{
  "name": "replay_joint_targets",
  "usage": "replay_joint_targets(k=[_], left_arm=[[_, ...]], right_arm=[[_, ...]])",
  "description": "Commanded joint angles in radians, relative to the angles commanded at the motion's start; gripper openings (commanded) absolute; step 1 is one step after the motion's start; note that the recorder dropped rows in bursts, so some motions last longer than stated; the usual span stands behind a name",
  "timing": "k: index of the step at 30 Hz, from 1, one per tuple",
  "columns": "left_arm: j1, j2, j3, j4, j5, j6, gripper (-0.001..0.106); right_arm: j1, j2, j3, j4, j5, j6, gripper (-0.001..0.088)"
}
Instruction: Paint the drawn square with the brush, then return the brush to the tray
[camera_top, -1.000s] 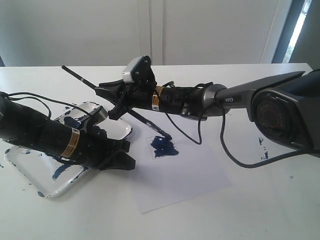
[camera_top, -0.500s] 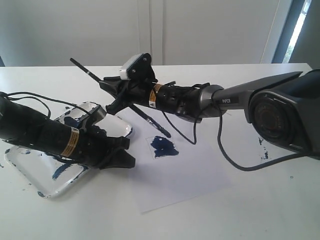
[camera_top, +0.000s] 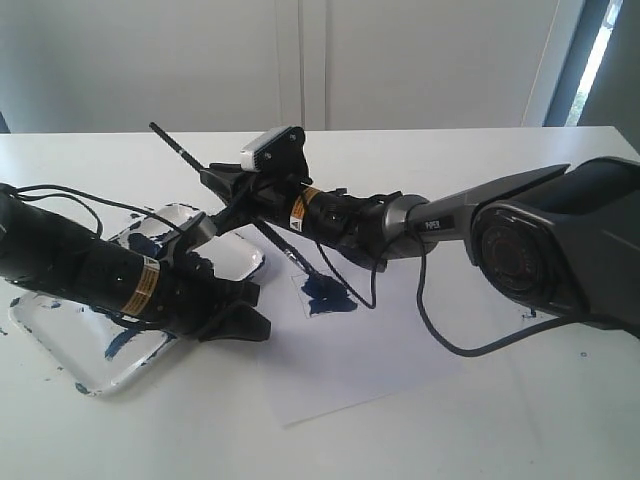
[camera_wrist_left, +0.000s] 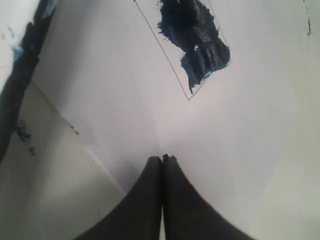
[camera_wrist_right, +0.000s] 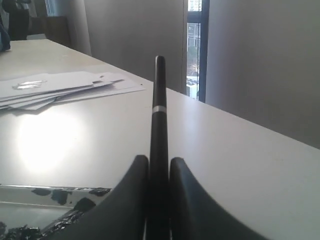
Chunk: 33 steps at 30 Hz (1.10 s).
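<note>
Blue paint covers much of the drawn square (camera_top: 328, 293) on the white paper (camera_top: 370, 350), and your left wrist view shows the smear as uneven, with bare white left inside the pencil outline along one side (camera_wrist_left: 186, 42).

Your right gripper (camera_top: 228, 197) reaches across from the right and is clamped on the brush (camera_top: 180, 148). In the right wrist view the two fingers (camera_wrist_right: 135, 190) press against the black handle (camera_wrist_right: 159, 125) from both sides, with a thin silver band (camera_wrist_right: 159, 108) further up the handle. The brush is tilted. Its handle end points up and away over the tray (camera_top: 95, 385), and its wet tip comes down over the painted patch inside the drawn square. From the exterior view you cannot tell whether the tip touches the paper or hangs just above it.

The tray sits on the table (camera_top: 520, 420) to the left of the paper, blotched with dark blue, and your left arm reaches over it. The left gripper (camera_top: 245, 318) is held well above the paper's left edge, between the tray and the drawn square. Its fingers (camera_wrist_left: 150, 200) are pressed together with nothing between them, pointing toward the painted patch but apart from it.

A loose stack of papers (camera_wrist_right: 60, 87) lies farther off on the table in the right wrist view.
</note>
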Motion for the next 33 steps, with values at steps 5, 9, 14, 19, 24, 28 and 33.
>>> replay_joint_targets(k=[5, 9, 14, 19, 24, 28, 33], left_arm=[[0.0, 0.0, 0.0, 0.0, 0.0, 0.0, 0.005], [0.0, 0.0, 0.0, 0.0, 0.0, 0.0, 0.005], [0.0, 0.0, 0.0, 0.0, -0.003, 0.0, 0.005], [0.0, 0.0, 0.0, 0.0, -0.003, 0.0, 0.005], [0.0, 0.0, 0.0, 0.0, -0.005, 0.0, 0.005], [0.0, 0.0, 0.0, 0.0, -0.005, 0.0, 0.005], [0.0, 0.0, 0.0, 0.0, -0.007, 0.0, 0.005]], right_arm=[[0.0, 0.013, -0.023, -0.002, 0.0, 0.002, 0.0], [0.0, 0.039, -0.061, -0.002, -0.009, 0.038, 0.0], [0.0, 0.049, -0.078, -0.004, -0.009, 0.063, 0.0], [0.006, 0.049, -0.078, -0.004, -0.017, 0.063, 0.0], [0.019, 0.049, -0.078, -0.004, -0.017, 0.063, 0.0], [0.021, 0.049, -0.078, -0.002, -0.017, 0.063, 0.0], [0.023, 0.049, -0.089, -0.002, -0.035, 0.085, 0.0]])
